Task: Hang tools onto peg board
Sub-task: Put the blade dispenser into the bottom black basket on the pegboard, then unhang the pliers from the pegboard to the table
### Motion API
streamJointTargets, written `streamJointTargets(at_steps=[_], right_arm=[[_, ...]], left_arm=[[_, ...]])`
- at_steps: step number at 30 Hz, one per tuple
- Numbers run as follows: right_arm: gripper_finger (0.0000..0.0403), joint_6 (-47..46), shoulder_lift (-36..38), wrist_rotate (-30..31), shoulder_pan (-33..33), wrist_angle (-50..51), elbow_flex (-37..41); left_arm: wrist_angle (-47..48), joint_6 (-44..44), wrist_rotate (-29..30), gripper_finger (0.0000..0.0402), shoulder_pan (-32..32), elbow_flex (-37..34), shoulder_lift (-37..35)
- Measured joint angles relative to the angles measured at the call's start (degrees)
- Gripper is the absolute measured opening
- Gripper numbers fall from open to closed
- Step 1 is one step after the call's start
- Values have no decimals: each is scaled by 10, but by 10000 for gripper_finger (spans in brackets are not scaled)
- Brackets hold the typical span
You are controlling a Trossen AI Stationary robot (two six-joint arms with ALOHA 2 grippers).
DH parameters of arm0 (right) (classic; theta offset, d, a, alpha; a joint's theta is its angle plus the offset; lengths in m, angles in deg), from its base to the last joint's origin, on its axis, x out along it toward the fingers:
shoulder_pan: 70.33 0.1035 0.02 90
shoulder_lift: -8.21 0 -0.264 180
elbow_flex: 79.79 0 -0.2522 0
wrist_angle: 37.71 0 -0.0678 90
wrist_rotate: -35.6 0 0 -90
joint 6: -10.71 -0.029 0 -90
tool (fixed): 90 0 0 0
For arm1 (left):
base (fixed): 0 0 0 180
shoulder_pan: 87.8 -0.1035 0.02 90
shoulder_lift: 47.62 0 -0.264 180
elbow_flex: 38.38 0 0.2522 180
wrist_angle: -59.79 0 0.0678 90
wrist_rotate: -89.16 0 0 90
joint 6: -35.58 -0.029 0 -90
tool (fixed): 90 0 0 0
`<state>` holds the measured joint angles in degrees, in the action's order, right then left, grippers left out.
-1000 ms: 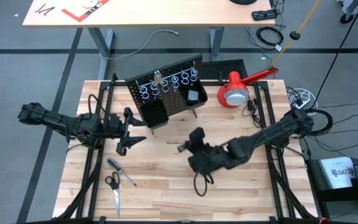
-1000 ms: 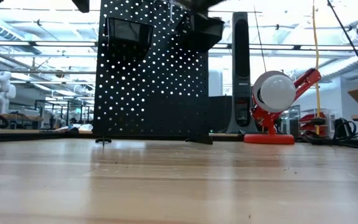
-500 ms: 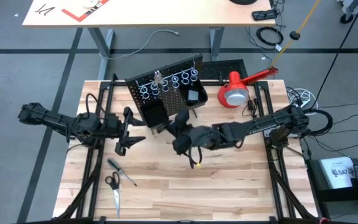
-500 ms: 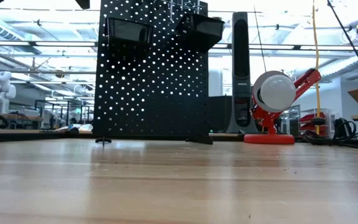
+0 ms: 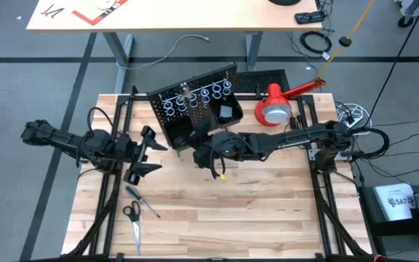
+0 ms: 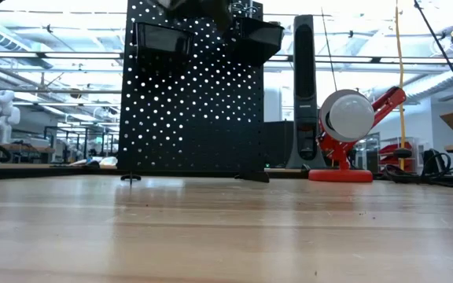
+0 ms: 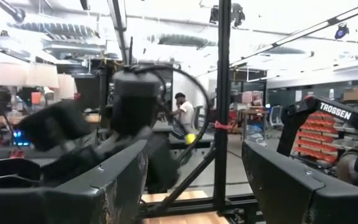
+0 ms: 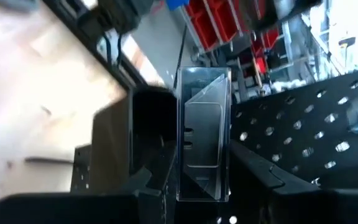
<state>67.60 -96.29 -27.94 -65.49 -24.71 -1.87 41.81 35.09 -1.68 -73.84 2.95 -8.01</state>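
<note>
The table is the largest thing I see from overhead: pale wood planks with a dark frame along its sides.

The peg board stands upright near the far edge of the table, turned at an angle. It is a black perforated panel; in the low view its face is a regular grid of small holes on two short feet. A row of silver rings runs along its top, and one small metal piece hangs among them. Two black box bins project from its front, one larger than the other.

The red-and-white lamp sits just beside the board, on the right arm's side.

My right arm reaches across the table, and the right gripper is at the board's front, near the larger bin. Its wrist view shows a small clear plastic case held between its fingers.

My left arm waits at its own side of the table. The left gripper is released, its fingers spread wide with nothing between them.

The thin screwdriver and the black-handled scissors lie flat on the wood near the front corner on the left arm's side, just beside each other and well apart from the board.
</note>
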Motion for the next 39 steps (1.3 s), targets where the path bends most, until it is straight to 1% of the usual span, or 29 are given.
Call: streamJointTargets(at_steps=[2,3,6,11,16,18,21,25,27,29,31,33,37,39], right_arm=[[106,6,-6,2,-4,-8,0],[114,14,-6,4,-5,-10,0],[151,41,-5,3,-2,-34,0],[213,50,-5,17,-1,-66,0],[255,43,-5,22,4,-65,0],[263,50,-5,37,4,-72,0],[265,92,-4,69,13,-100,0],[258,166,-4,84,36,-172,0],[257,175,-4,106,49,-205,0],[256,156,-3,126,63,-221,0],[256,105,2,124,80,-203,0],[253,32,10,100,97,-168,0],[237,-127,21,22,117,-86,0],[221,-174,21,12,123,-47,0]], left_arm=[[1,-1,0,270,1,0,0],[1,-2,0,270,1,0,0],[2,-4,0,270,1,0,0],[8,-12,0,270,1,0,0],[8,-3,0,270,1,0,0],[10,0,0,270,1,0,0],[10,0,0,270,1,0,0],[10,-5,0,270,1,0,0],[10,-4,0,270,1,0,0],[10,-4,0,270,1,0,0],[10,-1,0,270,1,0,0],[11,0,0,270,1,0,0],[16,2,0,270,1,0,0],[22,2,6,270,1,0,0]])
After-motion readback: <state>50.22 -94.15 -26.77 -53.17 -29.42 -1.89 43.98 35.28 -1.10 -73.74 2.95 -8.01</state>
